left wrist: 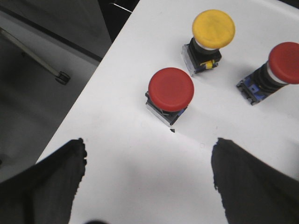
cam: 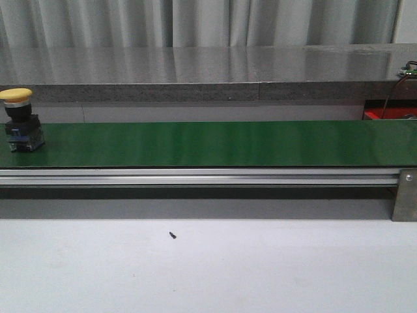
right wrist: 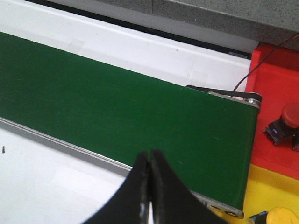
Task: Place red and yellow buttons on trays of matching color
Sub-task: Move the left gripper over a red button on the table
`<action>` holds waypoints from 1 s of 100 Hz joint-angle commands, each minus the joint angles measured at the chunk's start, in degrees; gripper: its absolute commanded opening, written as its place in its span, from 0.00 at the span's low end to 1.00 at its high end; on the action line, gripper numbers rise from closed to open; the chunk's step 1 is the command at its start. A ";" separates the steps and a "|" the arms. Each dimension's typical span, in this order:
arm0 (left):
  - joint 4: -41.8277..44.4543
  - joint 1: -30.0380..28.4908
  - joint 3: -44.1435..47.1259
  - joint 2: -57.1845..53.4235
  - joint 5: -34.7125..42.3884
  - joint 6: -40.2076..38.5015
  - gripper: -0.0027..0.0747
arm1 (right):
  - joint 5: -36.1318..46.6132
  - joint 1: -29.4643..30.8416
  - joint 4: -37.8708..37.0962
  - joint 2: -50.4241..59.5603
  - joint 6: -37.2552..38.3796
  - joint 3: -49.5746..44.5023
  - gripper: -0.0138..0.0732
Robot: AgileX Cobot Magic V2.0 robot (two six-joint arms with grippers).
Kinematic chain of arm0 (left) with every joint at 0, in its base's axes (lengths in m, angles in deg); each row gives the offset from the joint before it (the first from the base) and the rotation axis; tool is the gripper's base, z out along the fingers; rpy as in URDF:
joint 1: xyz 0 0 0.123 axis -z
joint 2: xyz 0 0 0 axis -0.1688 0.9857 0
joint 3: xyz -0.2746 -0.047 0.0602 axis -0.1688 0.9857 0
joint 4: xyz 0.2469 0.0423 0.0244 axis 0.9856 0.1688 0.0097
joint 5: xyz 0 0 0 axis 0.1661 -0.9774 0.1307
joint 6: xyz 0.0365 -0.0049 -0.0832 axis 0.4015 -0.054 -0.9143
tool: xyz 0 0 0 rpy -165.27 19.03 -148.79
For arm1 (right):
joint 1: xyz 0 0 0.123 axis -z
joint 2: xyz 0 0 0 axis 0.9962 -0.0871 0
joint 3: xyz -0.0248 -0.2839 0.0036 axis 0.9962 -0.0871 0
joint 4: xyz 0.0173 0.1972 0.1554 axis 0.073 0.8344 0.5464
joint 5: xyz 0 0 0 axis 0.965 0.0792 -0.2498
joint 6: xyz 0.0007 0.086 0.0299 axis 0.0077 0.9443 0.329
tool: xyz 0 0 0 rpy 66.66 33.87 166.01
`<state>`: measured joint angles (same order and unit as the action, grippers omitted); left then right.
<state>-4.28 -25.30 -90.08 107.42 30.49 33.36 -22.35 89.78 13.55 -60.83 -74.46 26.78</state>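
A yellow button rides on the green belt at its far left. In the left wrist view, a red button, a yellow button and another red button stand on a white surface. My left gripper hangs open above that surface, short of the nearest red button, holding nothing. My right gripper is shut and empty over the belt's near edge. Beyond the belt end lie a red tray with a red button and a yellow tray with a yellow button.
An aluminium rail runs along the belt's front, with a bracket at the right. A small dark speck lies on the white table. A grey ledge stands behind the belt. The white surface's edge drops to the floor.
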 commanded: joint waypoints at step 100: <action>-0.23 3.53 -13.12 11.19 5.30 -0.42 0.74 | 3.26 -0.02 1.86 0.77 -0.36 1.36 0.08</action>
<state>-4.05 -21.94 -101.27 121.84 32.02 33.36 -22.35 89.78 13.66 -60.83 -74.46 26.78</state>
